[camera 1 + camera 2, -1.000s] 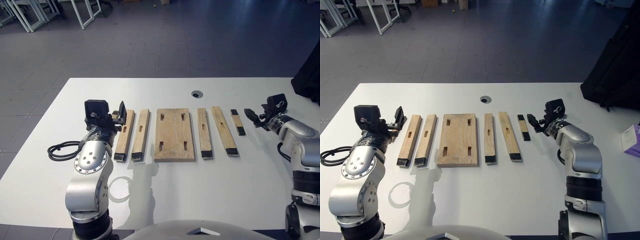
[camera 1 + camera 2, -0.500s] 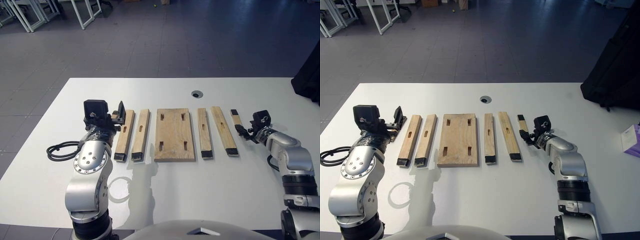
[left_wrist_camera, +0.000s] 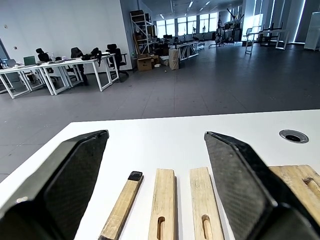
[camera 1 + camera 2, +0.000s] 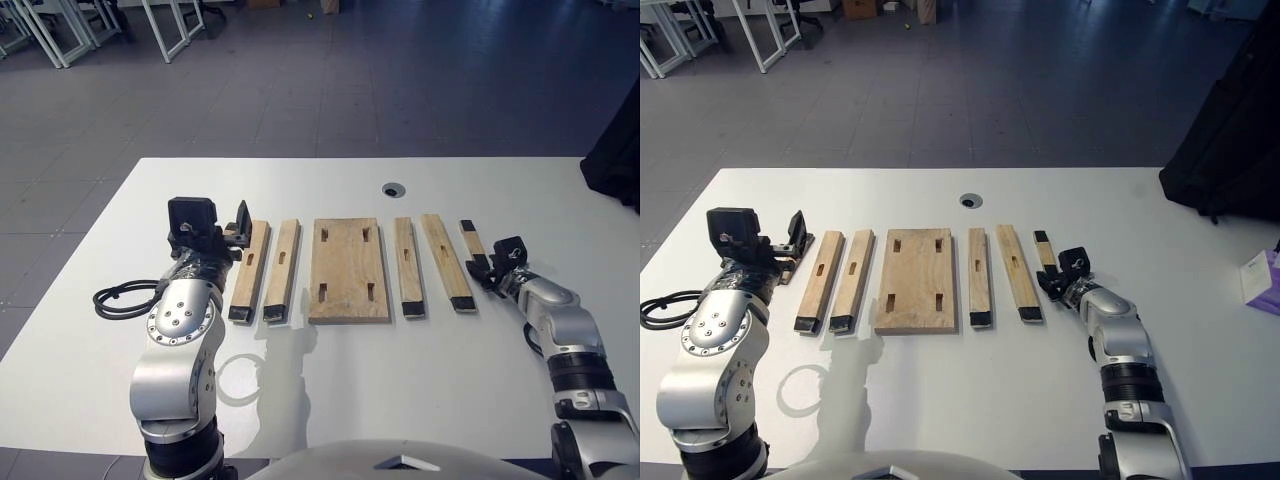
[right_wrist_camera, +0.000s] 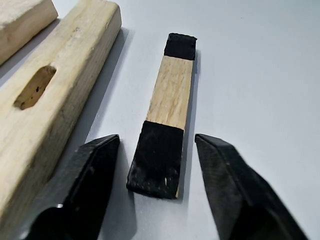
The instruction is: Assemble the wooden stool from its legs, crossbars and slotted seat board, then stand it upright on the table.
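Two tools of mine sat at either end of the row, both with jaws apart and gripping nothing. My right tool (image 5: pixel 157 139) straddled the near black-capped end of the right crossbar (image 5: pixel 171 92), one finger on each side and, as far as I could see, neither touching the wood. I judged this was the set-up for closing across the piece's narrow width. My left tool (image 3: pixel 156 135) hung well above the desk (image 4: pixel 420 370), aimed along the left crossbar (image 3: pixel 121 206). A black cable (image 4: pixel 120 298) lay looped beside that arm.

Between the tools the parts lay flat and parallel, slots upward and apart from one another, so each could be picked singly: the outer left leg (image 4: pixel 249 268), the inner left leg (image 4: pixel 282 268), the seat board (image 4: pixel 348 268) in the middle, then the inner right leg (image 4: pixel 406 264) and the outer right leg (image 4: pixel 446 260). Nothing was joined, so I reckoned assembly had not begun. Farther back, a round cable hole (image 4: pixel 394 188) sat in the desk.
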### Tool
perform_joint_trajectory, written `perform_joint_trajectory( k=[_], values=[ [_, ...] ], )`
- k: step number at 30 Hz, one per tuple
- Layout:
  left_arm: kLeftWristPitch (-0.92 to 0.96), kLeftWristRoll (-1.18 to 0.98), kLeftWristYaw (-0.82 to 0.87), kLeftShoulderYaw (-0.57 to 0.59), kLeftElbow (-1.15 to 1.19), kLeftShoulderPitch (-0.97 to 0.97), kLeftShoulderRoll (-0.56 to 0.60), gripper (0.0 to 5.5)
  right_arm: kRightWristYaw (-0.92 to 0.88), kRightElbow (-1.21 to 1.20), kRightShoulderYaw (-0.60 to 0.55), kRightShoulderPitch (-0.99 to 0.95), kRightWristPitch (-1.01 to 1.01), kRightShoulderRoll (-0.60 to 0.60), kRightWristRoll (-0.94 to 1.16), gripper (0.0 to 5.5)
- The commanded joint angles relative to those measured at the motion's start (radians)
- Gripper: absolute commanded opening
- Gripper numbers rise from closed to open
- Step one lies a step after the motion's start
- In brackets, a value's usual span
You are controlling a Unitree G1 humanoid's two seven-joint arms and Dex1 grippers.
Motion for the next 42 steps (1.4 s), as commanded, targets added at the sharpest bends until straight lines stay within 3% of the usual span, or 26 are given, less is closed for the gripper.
perform_joint_trajectory(
  k=[1,6,11,14,16,20,27,33,42],
  values=[
    [0.021,-0.014,-0.016,0.015,0.010,-0.031,0.003,3.55,-0.021,0.128,0.019,0.070,0.006,0.017,-0.035,2.04],
    [0.015,-0.018,-0.017,0.008,0.019,-0.031,0.003,3.55,-0.029,0.174,0.007,0.080,-0.024,0.014,-0.029,1.30],
    [-0.002,-0.021,-0.016,0.018,0.036,-0.053,0.006,3.55,-0.118,0.183,-0.062,0.046,-0.097,-0.007,-0.033,1.29],
    [-0.043,-0.036,-0.036,0.030,0.086,-0.096,0.015,3.55,-0.206,0.029,-0.079,-0.030,-0.168,-0.031,-0.076,1.29],
    [-0.045,-0.115,-0.086,0.079,0.129,-0.151,0.004,3.55,-0.190,-0.174,-0.038,-0.079,-0.172,0.033,-0.047,1.29],
    [0.082,-0.478,-0.213,0.269,0.297,-0.285,-0.099,3.55,-0.135,-0.474,0.153,-0.084,-0.104,0.157,-0.048,1.29],
    [0.262,-0.872,-0.170,0.496,0.621,-0.427,-0.148,3.55,-0.123,-0.586,0.267,-0.051,-0.043,0.221,-0.074,1.29],
    [0.300,-1.049,-0.157,0.524,0.765,-0.472,-0.117,3.55,-0.111,-0.625,0.317,-0.037,-0.018,0.265,-0.076,1.29],
    [0.255,-1.115,-0.129,0.485,0.803,-0.486,-0.071,3.55,-0.091,-0.676,0.383,-0.024,0.026,0.311,-0.072,1.29]
  ],
)
